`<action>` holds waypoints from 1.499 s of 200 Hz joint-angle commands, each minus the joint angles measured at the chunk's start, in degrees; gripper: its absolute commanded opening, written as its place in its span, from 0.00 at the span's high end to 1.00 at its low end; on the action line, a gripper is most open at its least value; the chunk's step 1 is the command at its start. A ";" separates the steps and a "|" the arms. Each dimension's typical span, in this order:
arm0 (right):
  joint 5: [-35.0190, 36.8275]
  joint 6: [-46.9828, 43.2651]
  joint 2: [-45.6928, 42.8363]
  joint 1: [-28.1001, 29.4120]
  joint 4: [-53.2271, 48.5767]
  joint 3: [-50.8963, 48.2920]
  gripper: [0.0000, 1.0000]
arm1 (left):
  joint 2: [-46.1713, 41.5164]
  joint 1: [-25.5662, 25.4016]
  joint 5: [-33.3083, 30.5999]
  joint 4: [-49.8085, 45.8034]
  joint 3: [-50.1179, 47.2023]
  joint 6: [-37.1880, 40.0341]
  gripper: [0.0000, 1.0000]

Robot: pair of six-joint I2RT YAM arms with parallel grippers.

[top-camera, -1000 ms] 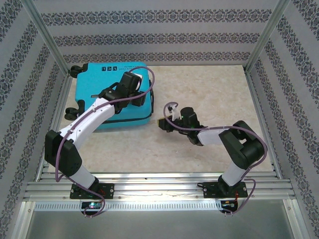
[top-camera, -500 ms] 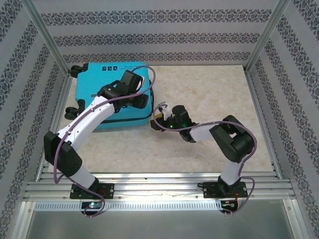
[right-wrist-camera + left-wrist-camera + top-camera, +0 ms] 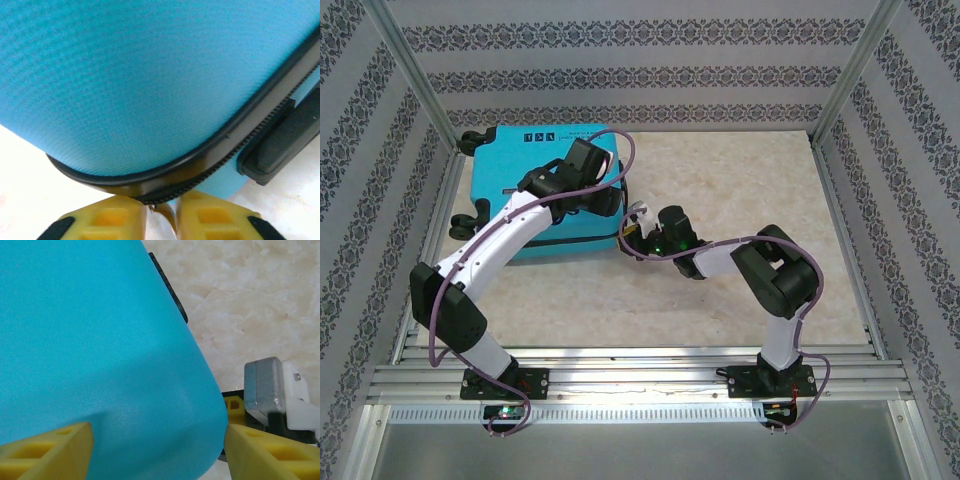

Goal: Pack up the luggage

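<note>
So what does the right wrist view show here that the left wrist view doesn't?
Right wrist, not left: zipper teeth, a black moulded block, and the right pincer with fingers nearly together on a small brownish tab. Left wrist, not right: the left pincer, fingers wide apart astride a rounded corner, and grey-and-white metal hardware beside it. Both: the bright turquoise hard-shell suitcase, the pale tabletop.

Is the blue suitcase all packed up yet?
Nearly. Done: the turquoise suitcase lies flat on the table with its lid down. Happening now: the left gripper, open, straddles its corner, while the right gripper pinches what looks like the zipper pull on the black zipper band. Left to do: zipping it round; how much is zipped already I cannot tell.
</note>
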 commanded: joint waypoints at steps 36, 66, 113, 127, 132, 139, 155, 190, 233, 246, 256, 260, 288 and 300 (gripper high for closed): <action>-1.70 0.00 0.54 0.62 4.88 0.99 1.00 | -9.87 5.73 0.30 2.77 -6.11 -7.93 0.27; -1.79 0.51 -0.26 0.36 6.22 -0.34 1.00 | -23.38 18.91 7.92 7.88 -16.22 -15.02 0.25; -2.08 1.64 -1.11 0.20 6.27 -0.83 1.00 | -38.34 38.83 14.05 6.13 -25.08 -22.56 0.19; -2.34 2.07 -1.35 0.26 6.40 -1.14 1.00 | -39.69 45.09 19.62 6.84 -27.17 -24.94 0.19; -2.45 2.10 -1.46 0.26 6.40 -1.22 1.00 | -39.92 47.47 22.03 7.41 -28.11 -26.15 0.19; -2.54 2.11 -1.56 0.26 6.35 -1.39 1.00 | -40.31 50.36 25.25 8.82 -29.57 -27.71 0.19; -2.58 1.88 -1.98 0.26 5.90 -1.83 1.00 | -40.61 56.26 32.49 13.04 -33.88 -32.32 0.19; -2.34 1.51 -3.05 0.15 5.43 -3.00 1.00 | -38.44 62.32 44.42 27.79 -43.32 -43.23 0.22; -2.15 1.74 -3.46 0.15 5.86 -3.98 1.00 | -34.54 62.60 44.61 34.33 -46.08 -45.52 0.24; -2.15 1.93 -3.61 0.18 6.20 -4.25 1.00 | -34.04 62.76 42.94 33.68 -45.96 -44.60 0.24; -2.14 2.02 -3.68 0.13 6.31 -4.41 1.00 | -33.84 62.98 41.72 33.62 -46.07 -44.13 0.23; -2.15 2.05 -3.70 0.17 6.38 -4.43 1.00 | -33.61 63.11 41.35 33.56 -46.10 -44.00 0.23; -2.15 2.03 -4.25 0.18 6.32 -4.85 1.00 | -31.82 64.40 39.34 33.59 -46.06 -42.49 0.23; -2.15 1.96 -4.46 0.15 6.23 -5.03 1.00 | -30.85 65.24 39.04 33.40 -46.24 -42.03 0.23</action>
